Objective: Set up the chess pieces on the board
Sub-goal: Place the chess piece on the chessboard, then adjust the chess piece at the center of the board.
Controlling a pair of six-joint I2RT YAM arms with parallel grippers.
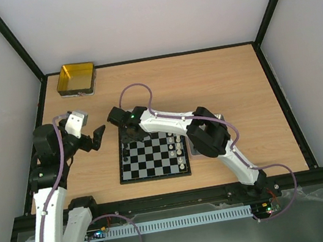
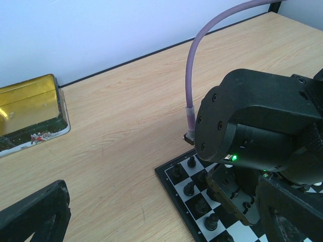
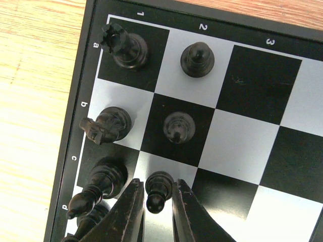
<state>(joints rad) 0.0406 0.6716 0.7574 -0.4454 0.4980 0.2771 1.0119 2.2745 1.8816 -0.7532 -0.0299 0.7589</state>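
Two arms show in the view from above. The left end effector (image 1: 95, 138) hangs over the bare worktop (image 1: 204, 76) near its left edge, just left of the chessboard (image 1: 155, 165). Its fingers are spread apart and hold nothing. The right arm reaches across the chessboard, and the right end effector (image 1: 130, 140) is down over the board's far-left part. The chessboard lies at the middle of the worktop, towards the near edge, with black pieces (image 1: 127, 156) along its left side and white pieces (image 1: 179, 150) along its right side. A gold tin (image 1: 77, 79) stands in the worktop's far-left corner.

Seen from the left wrist, the tin lies open at the left. The right arm's black wrist housing (image 2: 252, 126), with a green light on it, hangs over the board's corner, where several black pieces stand. The left arm's own fingers sit wide apart at the bottom corners.

Seen from the right wrist, the two fingers (image 3: 128, 217) are slightly open on either side of a black pawn (image 3: 156, 194) standing on white square c2. A rook (image 3: 123, 45) stands on a1, a second pawn (image 3: 198, 59) on a2, a knight (image 3: 106, 125) on b1, a third pawn (image 3: 179, 127) on b2 and a bishop (image 3: 98, 186) on c1.
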